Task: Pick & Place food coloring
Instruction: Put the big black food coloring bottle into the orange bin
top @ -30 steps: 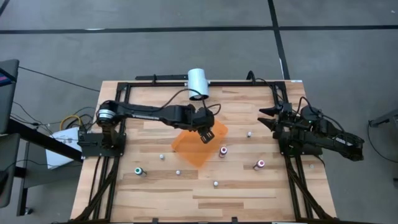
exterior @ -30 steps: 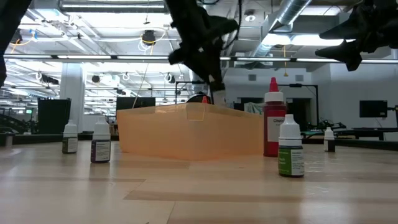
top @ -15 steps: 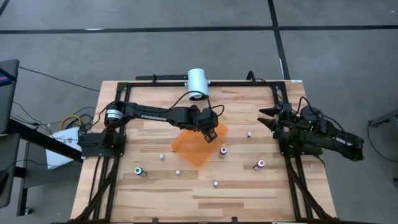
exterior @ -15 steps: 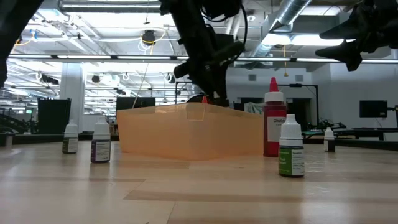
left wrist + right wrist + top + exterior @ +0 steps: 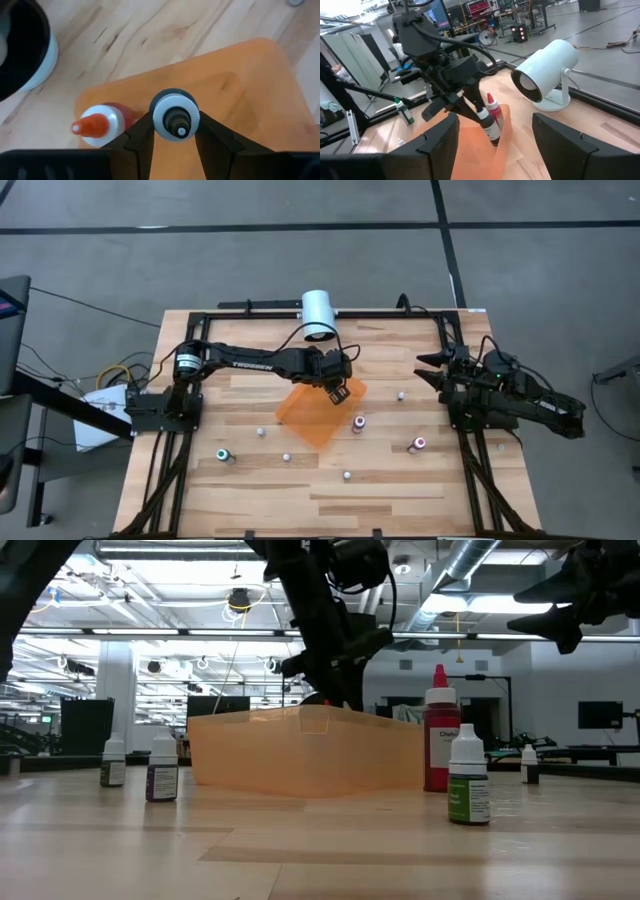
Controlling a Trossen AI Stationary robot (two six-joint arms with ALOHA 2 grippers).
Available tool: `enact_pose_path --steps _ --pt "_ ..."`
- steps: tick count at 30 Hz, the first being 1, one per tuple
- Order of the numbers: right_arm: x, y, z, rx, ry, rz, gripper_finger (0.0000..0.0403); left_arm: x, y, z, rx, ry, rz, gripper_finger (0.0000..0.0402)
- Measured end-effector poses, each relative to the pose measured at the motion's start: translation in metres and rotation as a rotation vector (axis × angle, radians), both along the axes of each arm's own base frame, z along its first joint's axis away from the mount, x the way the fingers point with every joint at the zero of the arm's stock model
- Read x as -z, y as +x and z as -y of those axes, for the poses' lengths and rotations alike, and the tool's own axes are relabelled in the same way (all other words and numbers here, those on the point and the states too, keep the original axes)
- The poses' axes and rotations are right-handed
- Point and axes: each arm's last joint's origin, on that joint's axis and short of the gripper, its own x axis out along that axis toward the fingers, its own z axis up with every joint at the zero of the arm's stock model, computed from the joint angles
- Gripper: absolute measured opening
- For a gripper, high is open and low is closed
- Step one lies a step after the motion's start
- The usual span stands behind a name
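Two dark jointed arms, white lettering on left arm [image 5: 240, 364], black cables, angular black claws

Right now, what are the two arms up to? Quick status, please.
Left gripper shut on a dark-capped bottle, over the orange tray. Red-tipped bottle already inside. Right gripper open, waiting at the table's right edge. Nothing in the way.

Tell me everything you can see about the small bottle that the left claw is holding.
The small bottle is dark, with a white label, a ribbed whitish cap ring and a dark tip at its top. The left claw is shut on it, one dark finger on each side of its neck. It hangs roughly upright over the orange tray, beside a red-topped bottle standing in that tray. The right wrist view shows a dark band low on its body. Whether its base touches the tray cannot be told.
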Motion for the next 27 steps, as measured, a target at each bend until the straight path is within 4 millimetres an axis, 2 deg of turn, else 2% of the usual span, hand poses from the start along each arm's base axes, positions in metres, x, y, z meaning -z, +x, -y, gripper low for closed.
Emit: enact_pose_path --steps 9,27 --pt "0.0001 0.0000 0.0000 0.000 0.000 0.000 0.0240 0.0000 -0.0008 -0.0079 -0.017 0.006 -0.001 0.0119" --pt "0.0001 0.0000 0.0000 0.000 0.000 0.000 0.0240 0.0000 -0.0008 -0.0082 -0.019 0.005 0.000 0.0124"
